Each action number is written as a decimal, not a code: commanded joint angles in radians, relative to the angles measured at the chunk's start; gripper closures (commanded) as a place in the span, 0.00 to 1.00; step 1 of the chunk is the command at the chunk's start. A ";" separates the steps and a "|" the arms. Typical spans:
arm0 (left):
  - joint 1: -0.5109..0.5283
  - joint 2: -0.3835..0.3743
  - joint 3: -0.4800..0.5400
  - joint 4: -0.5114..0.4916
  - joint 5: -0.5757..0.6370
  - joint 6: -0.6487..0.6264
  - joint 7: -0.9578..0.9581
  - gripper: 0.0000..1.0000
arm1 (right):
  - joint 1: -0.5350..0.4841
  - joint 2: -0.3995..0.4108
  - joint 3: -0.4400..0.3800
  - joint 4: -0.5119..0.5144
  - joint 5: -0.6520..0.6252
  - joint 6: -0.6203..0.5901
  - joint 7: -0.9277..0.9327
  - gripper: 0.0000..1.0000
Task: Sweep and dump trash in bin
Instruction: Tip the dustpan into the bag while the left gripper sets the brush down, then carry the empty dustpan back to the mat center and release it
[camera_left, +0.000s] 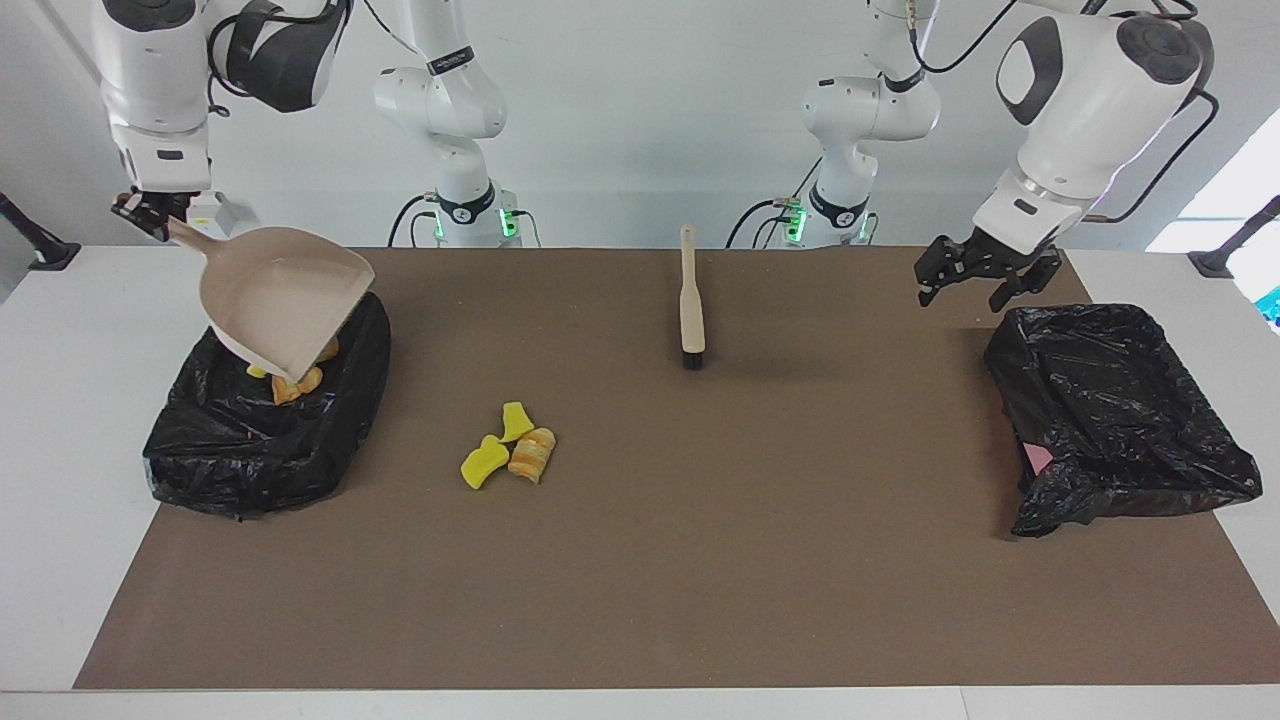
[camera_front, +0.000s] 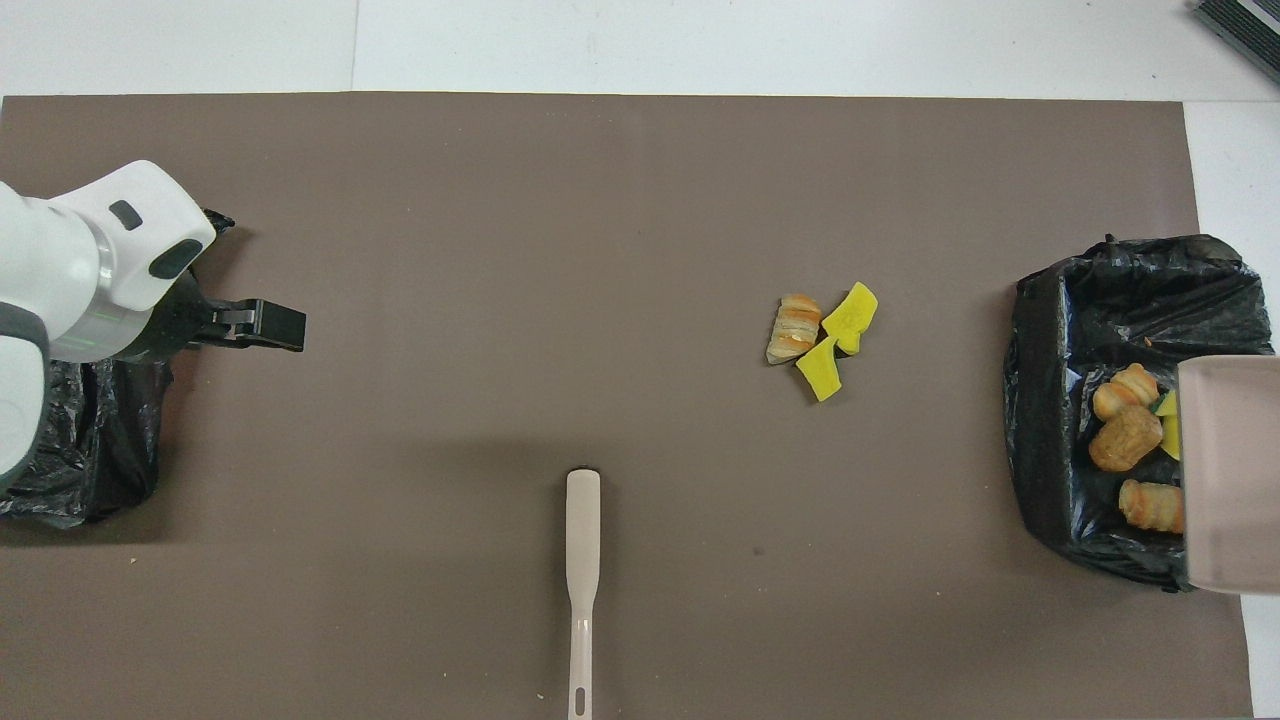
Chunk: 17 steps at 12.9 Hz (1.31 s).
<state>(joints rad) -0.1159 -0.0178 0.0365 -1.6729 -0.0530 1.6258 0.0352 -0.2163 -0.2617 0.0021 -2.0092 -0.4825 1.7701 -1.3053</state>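
Three trash pieces (camera_left: 510, 450) (camera_front: 820, 335), two yellow and one orange crusty lump, lie together on the brown mat. More trash (camera_front: 1125, 440) (camera_left: 290, 385) lies inside the black-lined bin (camera_left: 260, 450) (camera_front: 1120, 290) at the right arm's end. My right gripper (camera_left: 150, 215) is shut on the handle of the beige dustpan (camera_left: 285, 300) (camera_front: 1225, 470), which hangs empty and tilted over that bin. My left gripper (camera_left: 975, 285) (camera_front: 285, 326) is open and empty, in the air over the mat at the left arm's end. The right gripper is out of the overhead view.
A beige brush (camera_left: 690, 300) (camera_front: 582, 560) lies on the mat near the robots, bristles pointing away from them. A second black-bagged bin (camera_left: 1110, 420) (camera_front: 90, 440) sits at the left arm's end, beside the left gripper.
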 joint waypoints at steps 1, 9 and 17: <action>0.033 0.018 -0.010 0.065 0.016 -0.070 0.020 0.00 | 0.139 0.001 0.013 0.012 0.071 -0.034 0.315 1.00; 0.022 0.001 -0.012 0.041 0.027 -0.064 0.029 0.00 | 0.504 0.362 0.022 0.323 0.412 -0.032 1.373 1.00; 0.015 -0.002 -0.020 0.042 0.022 -0.081 0.022 0.00 | 0.719 0.838 0.032 0.817 0.605 0.034 1.916 1.00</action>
<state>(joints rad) -0.0924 -0.0150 0.0183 -1.6348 -0.0440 1.5716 0.0542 0.4833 0.4407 0.0315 -1.3712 0.0705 1.8101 0.5566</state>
